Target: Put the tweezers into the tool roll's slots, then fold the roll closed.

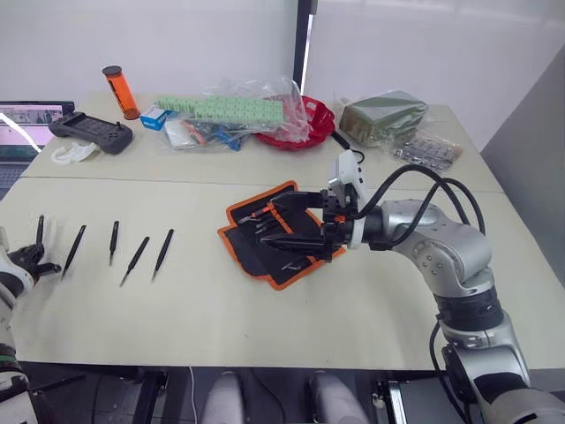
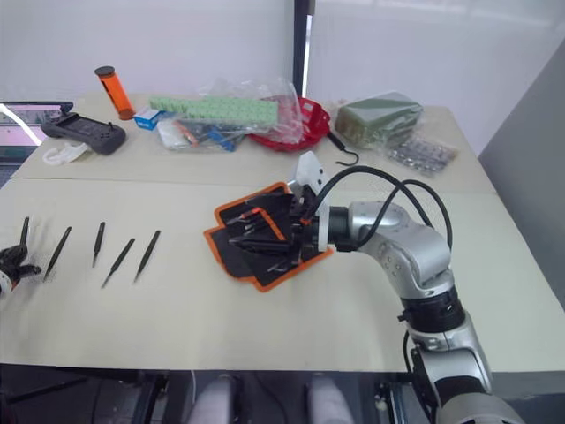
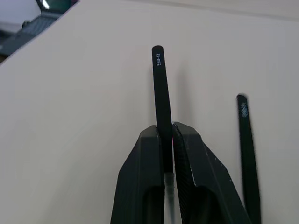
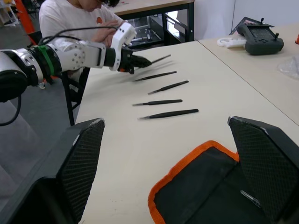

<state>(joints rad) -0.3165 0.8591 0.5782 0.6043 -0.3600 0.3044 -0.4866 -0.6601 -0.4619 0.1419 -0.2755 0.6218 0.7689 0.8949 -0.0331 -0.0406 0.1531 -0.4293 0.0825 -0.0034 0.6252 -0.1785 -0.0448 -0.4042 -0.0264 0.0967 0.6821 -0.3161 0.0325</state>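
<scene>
The tool roll (image 1: 265,252) lies open in the middle of the table, black with orange trim, its slots (image 2: 252,231) facing up. My right gripper (image 1: 269,221) hovers open well above its inner face, fingers (image 4: 81,158) spread wide. Far left, my left gripper (image 3: 166,133) is shut on one slim black tweezers (image 3: 160,88) marked ESD-12, pinched near its middle. Several more tweezers (image 1: 114,240) lie in a row on the table between that gripper and the roll, the nearest one (image 3: 246,144) right beside the held one.
Along the back of the table stand a laptop (image 1: 22,132), a black controller (image 1: 91,132), an orange tube (image 1: 118,92), plastic bags of parts (image 1: 234,115), a red bowl (image 1: 313,124) and a dark green bag (image 1: 381,117). A person in white (image 4: 77,21) sits beyond the left end.
</scene>
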